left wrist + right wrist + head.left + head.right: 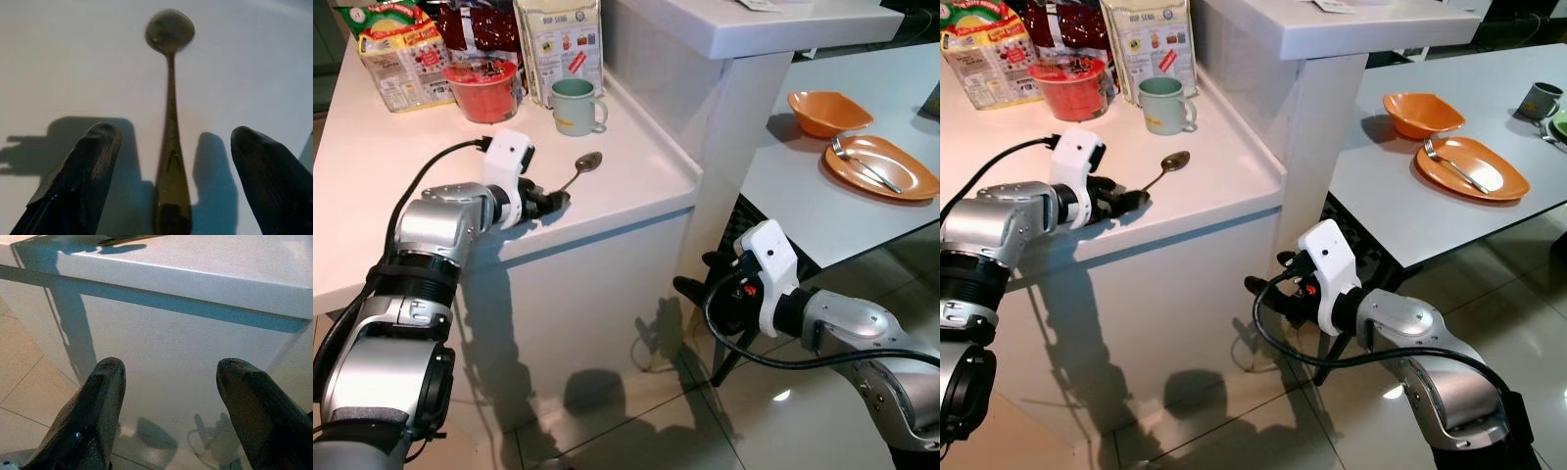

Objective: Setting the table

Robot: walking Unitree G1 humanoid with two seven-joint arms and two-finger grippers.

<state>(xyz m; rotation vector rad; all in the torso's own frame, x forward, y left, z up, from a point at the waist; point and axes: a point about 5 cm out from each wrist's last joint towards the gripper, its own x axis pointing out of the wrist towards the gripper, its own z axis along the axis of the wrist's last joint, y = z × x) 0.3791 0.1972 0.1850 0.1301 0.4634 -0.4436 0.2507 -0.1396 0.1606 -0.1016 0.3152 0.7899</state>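
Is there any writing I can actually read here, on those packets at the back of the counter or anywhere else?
No text can be read for certain.
Cream packet behind the green mug: printed lines and a red tag, too small to read.
Yellow-and-red bag: lettering blurred.
Red cup: lid print blurred.
Dark red bag: nothing legible.
Spoon between the left hand's fingers: no marking readable.

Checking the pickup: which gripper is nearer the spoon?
Left. The left gripper is open around the spoon handle on the counter; the right gripper hangs low, beside the counter.
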